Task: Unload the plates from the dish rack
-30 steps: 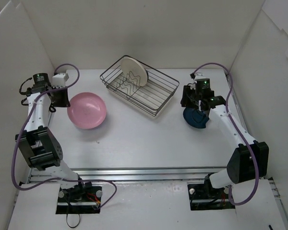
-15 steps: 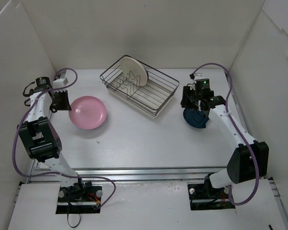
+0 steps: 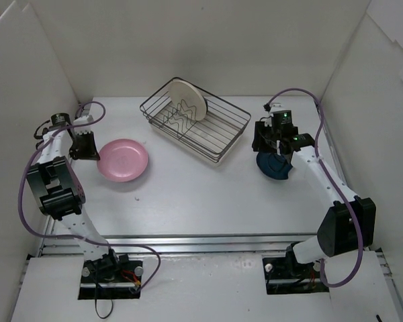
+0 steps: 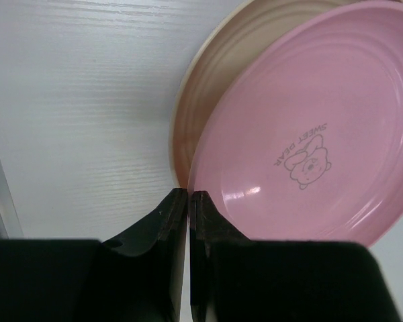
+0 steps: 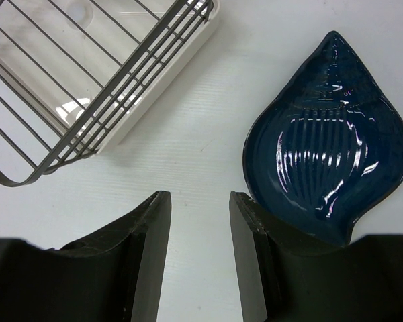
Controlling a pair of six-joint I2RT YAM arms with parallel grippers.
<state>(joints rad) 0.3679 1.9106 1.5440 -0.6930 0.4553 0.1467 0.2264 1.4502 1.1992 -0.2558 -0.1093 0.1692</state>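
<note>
The dish rack (image 3: 215,127) sits toward the back of the table (image 3: 195,194), with one cream plate (image 3: 188,99) standing on edge at its left end. Left of the rack, a pink plate (image 3: 123,159) lies flat on top of a tan plate (image 4: 208,87), which peeks out beneath it. The left fingers (image 4: 164,228) are closed to a sliver on the pink plate's rim. Right of the rack, a dark blue plate (image 3: 274,168) lies on the table. The right fingers (image 5: 148,248) stand partly open just beside it, holding nothing.

The pink plate (image 4: 309,134), cropped at the right edge, hides most of the cream plate (image 4: 211,87) beneath.
</note>
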